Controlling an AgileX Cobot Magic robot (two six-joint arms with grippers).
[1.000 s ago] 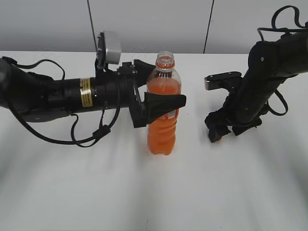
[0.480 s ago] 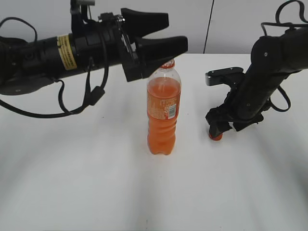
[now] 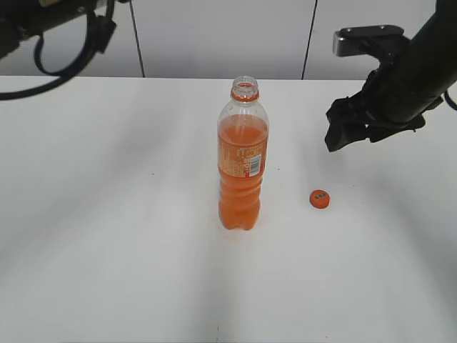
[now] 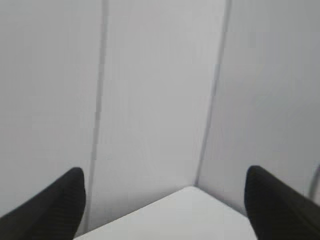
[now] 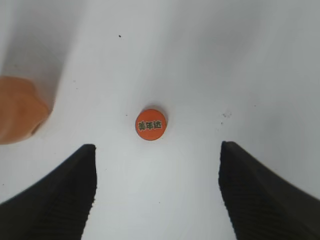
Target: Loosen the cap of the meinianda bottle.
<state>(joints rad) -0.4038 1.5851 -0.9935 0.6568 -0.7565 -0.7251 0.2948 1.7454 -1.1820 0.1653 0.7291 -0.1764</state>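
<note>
The meinianda bottle (image 3: pixel 243 164) stands upright mid-table with its neck open and no cap on it; an orange blur of it shows at the left edge of the right wrist view (image 5: pixel 17 112). The orange cap (image 3: pixel 319 198) lies flat on the table to the bottle's right, dark mark up, and shows in the right wrist view (image 5: pixel 151 124). My right gripper (image 5: pixel 157 170) is open and empty, raised above and behind the cap (image 3: pixel 343 132). My left gripper (image 4: pixel 165 200) is open and empty, pointing at the back wall; only its arm (image 3: pixel 50 18) shows at the exterior view's top left.
The white table (image 3: pixel 128 250) runs to a grey panelled back wall (image 3: pixel 214 36). The left wrist view shows a far table corner (image 4: pixel 195 200) against wall panels.
My left arm has let go of the bottle and lifted away to the upper left. My right gripper has set the cap on the table and risen up and back.
</note>
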